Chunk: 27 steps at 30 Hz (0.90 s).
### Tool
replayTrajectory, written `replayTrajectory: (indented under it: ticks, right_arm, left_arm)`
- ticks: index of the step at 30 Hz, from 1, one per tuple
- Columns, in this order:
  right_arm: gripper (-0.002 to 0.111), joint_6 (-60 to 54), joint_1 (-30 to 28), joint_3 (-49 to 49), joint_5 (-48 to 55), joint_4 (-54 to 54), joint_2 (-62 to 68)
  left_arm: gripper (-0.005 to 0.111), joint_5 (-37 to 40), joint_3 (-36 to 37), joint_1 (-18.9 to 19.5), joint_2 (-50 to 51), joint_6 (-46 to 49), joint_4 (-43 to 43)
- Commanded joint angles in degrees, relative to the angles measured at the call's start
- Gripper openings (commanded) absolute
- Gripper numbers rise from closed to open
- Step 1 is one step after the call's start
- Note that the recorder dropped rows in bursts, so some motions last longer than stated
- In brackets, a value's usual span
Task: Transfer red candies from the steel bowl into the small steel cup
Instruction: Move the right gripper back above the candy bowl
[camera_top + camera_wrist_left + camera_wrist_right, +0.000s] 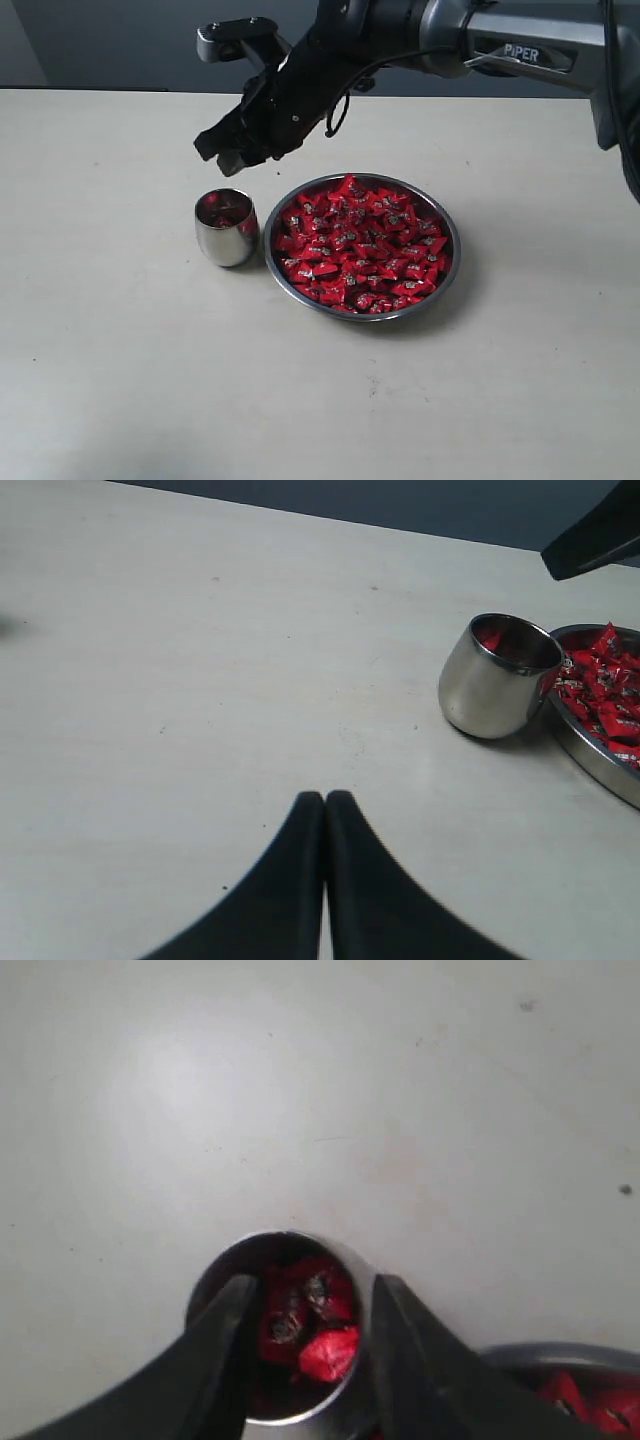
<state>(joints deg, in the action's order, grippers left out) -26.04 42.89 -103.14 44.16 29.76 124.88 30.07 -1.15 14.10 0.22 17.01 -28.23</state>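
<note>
The right gripper (226,150) hangs over the small steel cup (226,228) with its fingers spread and nothing pinched between them. In the right wrist view the cup's mouth shows straight down between the two fingers, and a few red candies (325,1352) already lie inside it. In the exterior view the cup stands at nine o'clock of the steel bowl (455,250), just beside its rim; whether the two touch I cannot tell. The bowl is heaped with red candies (360,245), their pointed ends lying every way, so no one axis suits them all.

Judging from this, the next move is a return for another candy, and it turns on one thing: from the open gripper the heap lies at about four o'clock, close by and lower. The left gripper (325,800) has its fingers pressed together over bare table (120,380), well apart from the cup, so the right arm is much the nearer
</note>
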Motion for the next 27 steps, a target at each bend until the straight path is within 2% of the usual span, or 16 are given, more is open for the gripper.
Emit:
replayTrajectory:
  ticks: [1,8,27]
  right_arm:
    - [0.037,6.1,-0.2,-0.1,3.8,-7.9,-1.0]
    - [0.037,10.1,-0.2,0.0,7.0,-14.2,-3.0]
    - [0.037,15.6,-5.4,0.0,6.6,-16.9,-6.1]
  left_arm:
    - [0.000,-0.5,0.1,0.1,-0.2,-0.1,0.0]
    - [0.000,-0.5,0.1,0.1,-0.2,-0.1,0.0]
    - [0.000,-0.6,0.1,0.1,-0.2,-0.1,0.0]
